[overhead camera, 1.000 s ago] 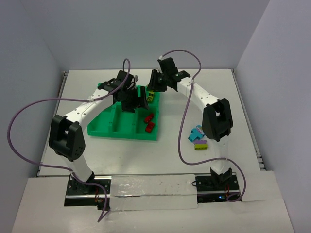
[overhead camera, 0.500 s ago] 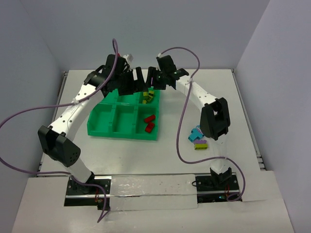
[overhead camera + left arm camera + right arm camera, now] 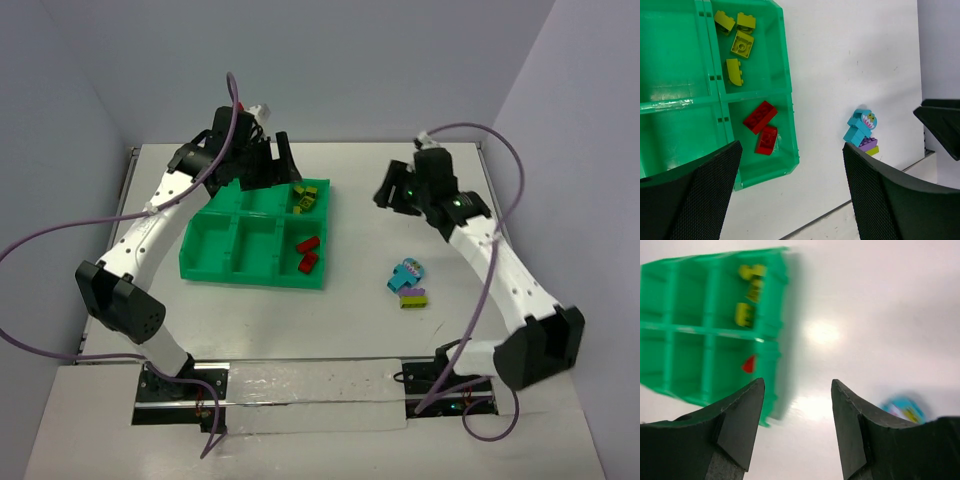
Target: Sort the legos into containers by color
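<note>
The white worktop (image 3: 400, 340) carries a bright green plastic six-compartment tray (image 3: 205, 262). Over the tray's far edge the left arm's black fingers (image 3: 690, 200) are spread wide and empty. Right of the tray, the right arm's black fingers (image 3: 735, 425) stand apart, also empty. Four small yellow-green plastic bricks (image 3: 740, 47) lie in its far-right compartment and two red plastic bricks (image 3: 760, 117) in the near-right. A cyan-and-purple brick cluster (image 3: 860, 130) lies well right of the tray.

Likely a lab: plain-walled booth (image 3: 300, 70), bolted arms (image 3: 150, 228)

red legos (image 3: 760, 117) 2 | yellow-green legos (image 3: 742, 46) 5 (one loose) | compartments (image 3: 675, 60) 6
</note>
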`<state>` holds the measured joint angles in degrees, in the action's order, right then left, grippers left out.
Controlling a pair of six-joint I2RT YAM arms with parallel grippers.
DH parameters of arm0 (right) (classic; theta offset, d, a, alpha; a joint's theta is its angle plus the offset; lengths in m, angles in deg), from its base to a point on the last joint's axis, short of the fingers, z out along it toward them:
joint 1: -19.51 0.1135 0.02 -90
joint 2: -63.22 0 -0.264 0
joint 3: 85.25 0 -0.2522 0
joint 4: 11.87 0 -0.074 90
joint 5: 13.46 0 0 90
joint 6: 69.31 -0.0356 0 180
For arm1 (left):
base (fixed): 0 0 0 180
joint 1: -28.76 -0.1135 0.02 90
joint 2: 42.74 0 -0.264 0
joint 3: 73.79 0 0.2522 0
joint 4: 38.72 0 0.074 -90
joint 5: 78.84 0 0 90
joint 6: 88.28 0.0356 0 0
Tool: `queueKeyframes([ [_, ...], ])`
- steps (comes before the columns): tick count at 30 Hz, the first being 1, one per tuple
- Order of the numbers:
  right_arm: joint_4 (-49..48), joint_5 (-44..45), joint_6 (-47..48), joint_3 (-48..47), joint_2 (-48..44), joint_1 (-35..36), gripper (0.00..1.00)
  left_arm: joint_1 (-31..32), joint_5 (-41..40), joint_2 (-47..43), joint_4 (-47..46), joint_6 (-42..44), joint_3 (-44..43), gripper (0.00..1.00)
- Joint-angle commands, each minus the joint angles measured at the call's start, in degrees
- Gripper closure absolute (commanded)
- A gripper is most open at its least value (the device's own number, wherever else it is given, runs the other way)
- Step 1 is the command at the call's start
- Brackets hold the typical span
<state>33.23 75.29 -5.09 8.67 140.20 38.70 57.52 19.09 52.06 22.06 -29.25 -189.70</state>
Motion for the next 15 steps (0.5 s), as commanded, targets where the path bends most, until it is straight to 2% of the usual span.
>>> queueKeyframes([
  [1, 7.6, 5.9, -3.2, 10.8, -11.4, -5.0, 0.37, -0.2, 1.7, -0.2, -4.0, 0.2, -0.7, 0.11],
  [7, 13.7, 9.8, -10.3, 22.3, -23.4, -5.9, 0.37, -0.1, 4.0, 0.2, -5.4, -0.7, 0.1, 0.12],
  [15, 16.7, 8.2, -20.9, 34.5, -31.9, -5.9, 0.36, 0.0, 4.9, -1.5, -7.5, -1.6, 4.4, 0.12],
])
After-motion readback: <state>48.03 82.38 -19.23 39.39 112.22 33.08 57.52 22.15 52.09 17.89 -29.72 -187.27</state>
